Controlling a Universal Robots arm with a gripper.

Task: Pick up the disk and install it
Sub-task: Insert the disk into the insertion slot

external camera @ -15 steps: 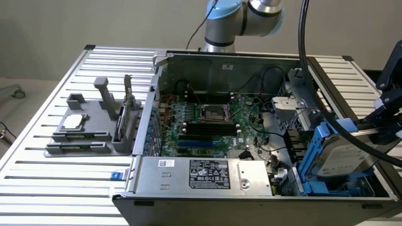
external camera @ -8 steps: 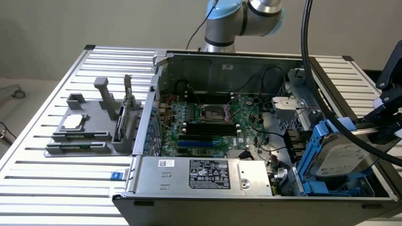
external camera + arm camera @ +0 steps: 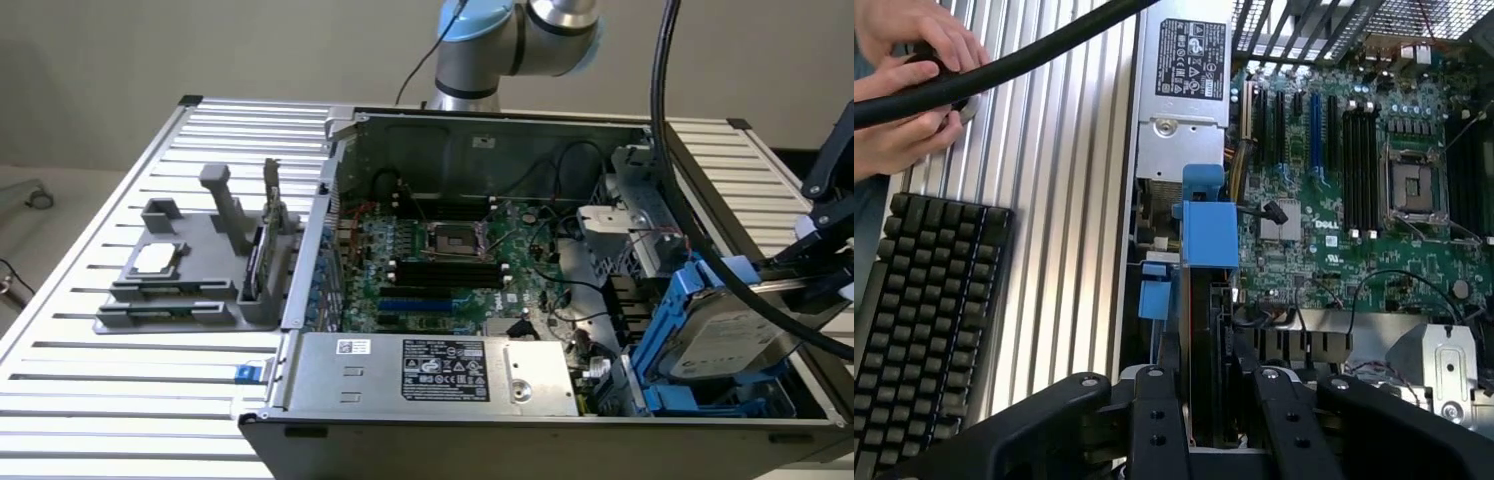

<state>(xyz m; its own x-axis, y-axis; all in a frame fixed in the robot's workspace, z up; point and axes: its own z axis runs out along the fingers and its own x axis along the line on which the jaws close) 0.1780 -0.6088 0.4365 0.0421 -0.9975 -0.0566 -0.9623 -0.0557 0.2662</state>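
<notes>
The arm (image 3: 497,45) rose from its base behind the open computer case (image 3: 534,440) and reached round to the end of the case at the exterior view's right. There the gripper (image 3: 1209,378) pointed down into the case from above. Its black fingers (image 3: 1154,410) were clamped on the disk (image 3: 714,335), one on each flat face, with the drive seen edge-on between them in the wrist view.

The disk stood on edge and tilted, its silver face and white label turned toward the exterior camera, in the drive bay corner at the exterior view's right. It was just beside the end of the power supply (image 3: 427,370). Its blue carrier ran along its edges (the wrist view showed one blue end jutting out ahead of the fingers, toward the power supply). Whether the drive sat fully home in the bay could not be told.

The motherboard (image 3: 441,260) lay flat on the case floor, clear of the gripper. On the slatted table (image 3: 80,400), a grey fixture (image 3: 187,270) stood well apart from the disk, at the exterior view's left. In the wrist view a person's hands (image 3: 904,90) held a small dark object behind a thick black cable (image 3: 1044,50), above a black keyboard (image 3: 924,320).
</notes>
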